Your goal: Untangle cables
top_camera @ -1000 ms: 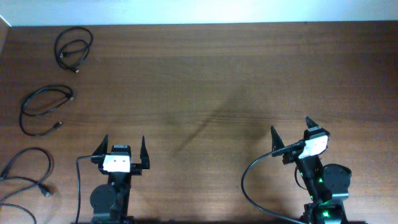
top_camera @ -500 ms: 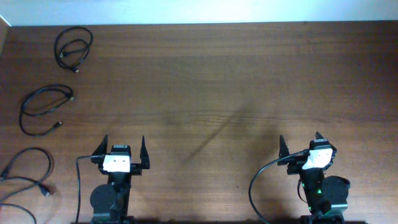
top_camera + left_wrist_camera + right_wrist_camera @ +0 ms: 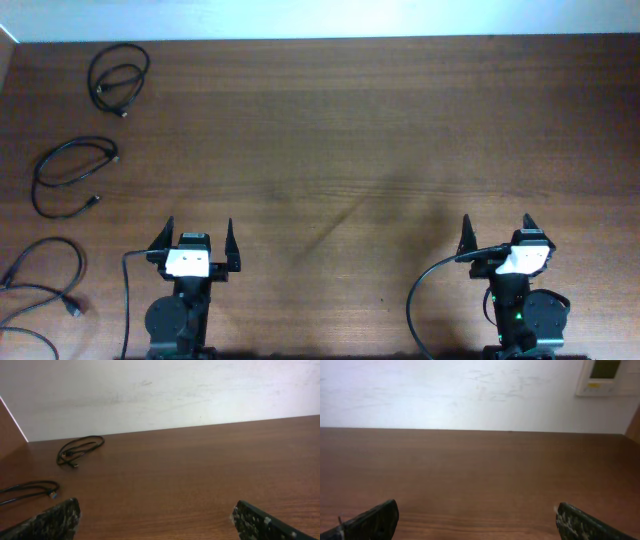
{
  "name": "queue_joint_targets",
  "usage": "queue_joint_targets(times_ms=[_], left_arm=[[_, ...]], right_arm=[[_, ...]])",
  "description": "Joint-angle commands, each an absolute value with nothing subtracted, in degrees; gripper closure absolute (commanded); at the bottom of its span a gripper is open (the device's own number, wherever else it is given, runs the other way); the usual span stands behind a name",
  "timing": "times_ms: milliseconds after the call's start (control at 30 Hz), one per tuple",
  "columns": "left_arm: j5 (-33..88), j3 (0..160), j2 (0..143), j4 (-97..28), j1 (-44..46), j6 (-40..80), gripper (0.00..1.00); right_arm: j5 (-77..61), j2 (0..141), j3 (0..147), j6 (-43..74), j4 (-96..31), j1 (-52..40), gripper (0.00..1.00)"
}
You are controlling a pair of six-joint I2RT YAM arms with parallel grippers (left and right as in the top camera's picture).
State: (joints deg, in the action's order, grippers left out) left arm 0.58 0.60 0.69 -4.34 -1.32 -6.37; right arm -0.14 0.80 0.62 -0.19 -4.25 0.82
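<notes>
Three cables lie in separate loose loops down the tabletop's left side: far cable, mid cable and near cable, which runs off frame. None crosses another, so the untangling looks done. The left claw and right claw gape empty, well apart from them.

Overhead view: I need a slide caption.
Three separate cables lie left on the table; left gripper and right gripper sit open and empty.
</notes>
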Motion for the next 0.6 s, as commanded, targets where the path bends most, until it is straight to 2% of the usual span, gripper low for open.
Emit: queue_joint_targets(times_ms=[0, 567], left_arm=[[0.2, 0.5, 0.3, -4.8, -1.7, -6.0, 0.01], [0.2, 0.5, 0.3, -4.8, -1.7, -6.0, 0.01]], right_arm=[[1.0, 0.2, 0.3, 1.1, -4.6, 2.3, 0.01], [-0.4, 0.2, 0.3, -0.7, -4.7, 2.7, 0.01]])
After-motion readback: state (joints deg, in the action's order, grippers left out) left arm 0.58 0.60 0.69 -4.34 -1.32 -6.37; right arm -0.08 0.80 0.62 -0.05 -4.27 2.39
